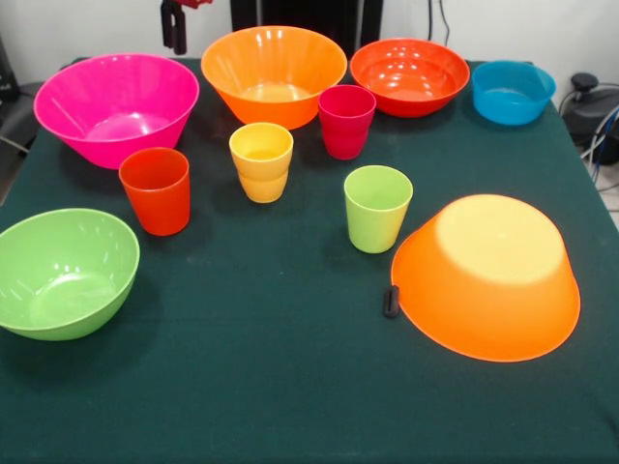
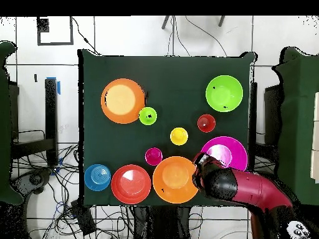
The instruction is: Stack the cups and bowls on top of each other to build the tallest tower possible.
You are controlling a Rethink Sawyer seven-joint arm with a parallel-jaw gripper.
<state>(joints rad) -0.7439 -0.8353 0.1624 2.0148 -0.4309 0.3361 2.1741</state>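
Several bowls and cups stand apart on the dark green table. At the far side are the pink bowl [image 1: 116, 106] [image 2: 229, 148], an upright orange bowl [image 1: 274, 72] [image 2: 174, 179], the red-orange bowl [image 1: 409, 75] [image 2: 131, 183] and the blue bowl [image 1: 513, 92] [image 2: 98, 177]. The second orange bowl [image 1: 488, 275] [image 2: 123, 100] lies upside down. The lime bowl [image 1: 63, 274] [image 2: 224, 93] is upright. The crimson cup [image 1: 346, 121], yellow cup [image 1: 261, 161], orange-red cup [image 1: 156, 190] and lime cup [image 1: 376, 208] stand upright mid-table. My gripper [image 1: 174, 24] [image 2: 200, 163] hangs high between the pink and orange bowls, holding nothing.
A small black object [image 1: 391, 301] lies on the cloth against the rim of the upside-down orange bowl. My red arm [image 2: 249, 190] reaches in over the table's edge beside the pink bowl. Cables and dark gear lie off the table's sides.
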